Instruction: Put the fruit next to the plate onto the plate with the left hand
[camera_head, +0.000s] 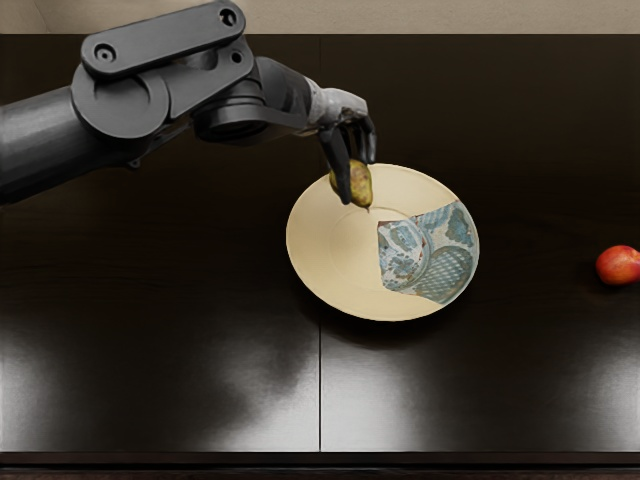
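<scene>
So my left hand (347, 135) is coming in from the left side with the fingers curled down around a small yellow-green fruit (359, 183) with brownish patches. Might be a little pear, can't really tell. It hangs in my grip over the upper-left rim of the cream plate (320, 265), the one with the blue patterned wedge, not resting on it yet as far as I can see. I'd guess it's light and firm with a smooth, kinda slippery skin, and I've only got the top half pinched, so it could roll out sideways if I loosen unevenly. Gripping around the widest part would feel safer. It probably bruises if dropped, and the plate looks like ceramic, so set it down low and gently. There's also a red fruit (618, 265) sitting well off to the right on the dark table (150, 360). My right hand isn't showing.
</scene>
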